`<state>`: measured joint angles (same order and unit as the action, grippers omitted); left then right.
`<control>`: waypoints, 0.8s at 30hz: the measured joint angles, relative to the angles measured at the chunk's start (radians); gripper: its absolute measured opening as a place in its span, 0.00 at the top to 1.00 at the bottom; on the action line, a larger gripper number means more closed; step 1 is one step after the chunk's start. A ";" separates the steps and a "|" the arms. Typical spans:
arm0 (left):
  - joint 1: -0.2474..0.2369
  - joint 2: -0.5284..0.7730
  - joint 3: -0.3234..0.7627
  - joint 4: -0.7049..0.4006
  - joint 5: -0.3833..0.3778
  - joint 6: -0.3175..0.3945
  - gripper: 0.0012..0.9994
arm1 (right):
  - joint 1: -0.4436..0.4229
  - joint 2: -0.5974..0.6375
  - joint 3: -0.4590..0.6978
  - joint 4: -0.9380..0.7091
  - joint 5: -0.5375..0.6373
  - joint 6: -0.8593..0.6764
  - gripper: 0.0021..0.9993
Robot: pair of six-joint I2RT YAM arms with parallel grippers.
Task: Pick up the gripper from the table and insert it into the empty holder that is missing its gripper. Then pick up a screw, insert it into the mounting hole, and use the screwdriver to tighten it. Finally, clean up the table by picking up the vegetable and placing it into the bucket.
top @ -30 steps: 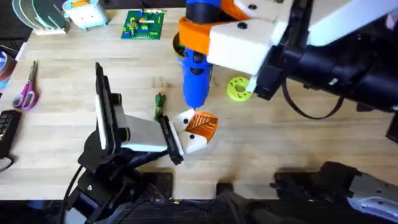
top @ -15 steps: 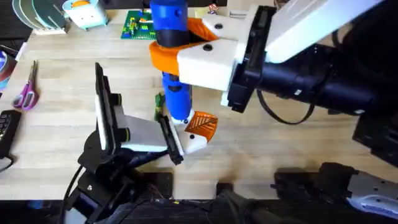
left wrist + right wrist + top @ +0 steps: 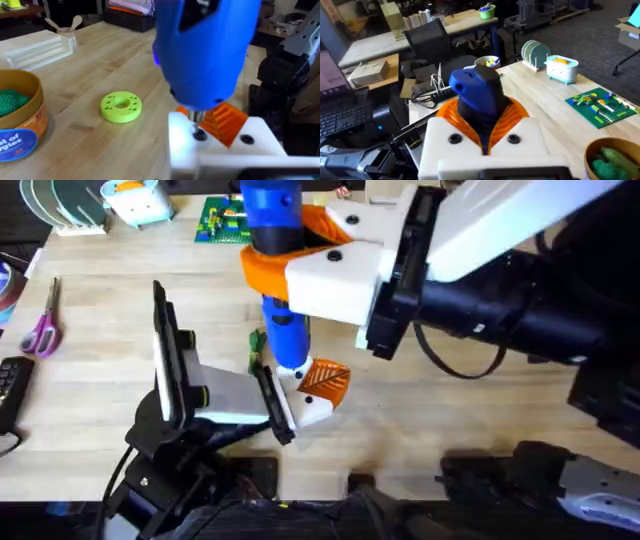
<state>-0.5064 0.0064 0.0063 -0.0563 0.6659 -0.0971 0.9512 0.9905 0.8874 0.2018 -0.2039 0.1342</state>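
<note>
My right gripper [image 3: 290, 265] [image 3: 484, 135] is shut on the blue screwdriver [image 3: 280, 330] [image 3: 477, 92], which stands upright. Its metal bit rests on a screw [image 3: 199, 134] in the white holder [image 3: 180, 147]. The holder is a finger mount at the tip of my left gripper [image 3: 322, 388], whose fingers look shut. The orange ribbed gripper [image 3: 326, 383] [image 3: 231, 120] sits in that mount. The dark-green vegetable [image 3: 256, 340] lies on the table just left of the screwdriver, partly hidden. The tan bucket [image 3: 20, 125] [image 3: 612, 157] holds green toy food.
A lime-green disc [image 3: 121, 106] lies between the bucket and the holder, with a clear plastic box [image 3: 37, 50] beyond. Scissors [image 3: 42, 325] lie at the left edge. A green brick plate [image 3: 228, 220] and a dish rack [image 3: 60, 205] stand at the back.
Over the last second the right arm carried the screwdriver left and set its tip on the white mount. It has stayed there for half a second. The left arm has not moved.
</note>
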 joint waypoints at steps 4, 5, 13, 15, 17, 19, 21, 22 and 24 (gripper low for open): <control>0.000 0.000 0.000 0.000 0.000 0.000 1.00 | 0.000 0.000 0.000 0.000 0.000 0.000 0.98; 0.000 0.000 0.000 0.000 0.000 0.000 1.00 | 0.000 0.000 0.000 0.000 0.000 0.000 0.98; 0.000 0.000 0.000 0.000 0.000 0.000 1.00 | 0.000 -0.008 0.000 -0.003 0.000 -0.001 0.98; 0.000 0.000 0.000 0.000 0.000 0.000 1.00 | 0.000 -0.010 0.000 -0.004 0.000 -0.001 0.98; 0.000 0.000 0.000 0.000 0.000 0.000 1.00 | 0.000 -0.010 0.000 -0.006 0.000 -0.001 0.98; 0.000 0.000 0.000 0.000 0.000 0.000 1.00 | 0.000 -0.010 0.000 -0.009 0.000 -0.001 0.98; 0.000 0.000 0.000 0.000 0.000 0.000 1.00 | 0.000 -0.009 0.000 -0.016 0.000 -0.001 0.98; 0.000 0.000 0.000 0.000 0.000 0.000 1.00 | 0.000 -0.010 0.000 -0.021 0.000 -0.001 0.98; 0.000 0.000 0.000 0.000 0.000 0.001 1.00 | 0.000 -0.009 0.000 -0.027 0.000 -0.001 0.98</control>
<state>-0.5064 0.0067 0.0063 -0.0559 0.6662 -0.0963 0.9512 0.9813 0.8871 0.1743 -0.2039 0.1333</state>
